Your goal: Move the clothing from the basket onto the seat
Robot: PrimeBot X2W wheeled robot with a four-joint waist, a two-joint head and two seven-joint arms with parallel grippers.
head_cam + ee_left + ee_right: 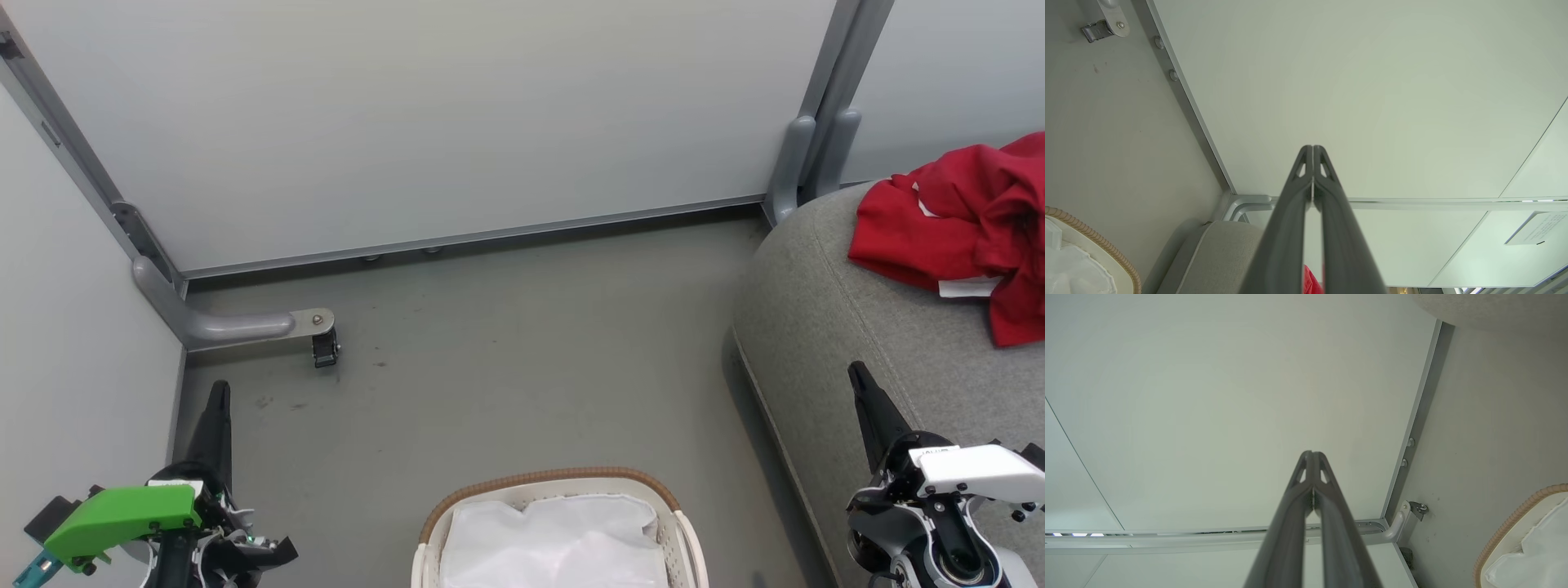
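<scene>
Low in the head view both grippers sit clenched and empty, the left gripper [219,394] over the floor and the right gripper [859,377] over the near edge of the seat [824,310]. The basket [563,476] lies between them, with white liner [555,539] in the part I can see (its near end is cut off). The clothing [963,220] lies heaped on the seat, ahead and right of the right fingers, far nearer that arm. From the left wrist, shut fingers aim at the wall panel [1372,102], with the basket rim at lower left. From the right wrist, fingers pressed together face the panel, basket at lower right. I'd judge the clothing is left to fetch.
</scene>
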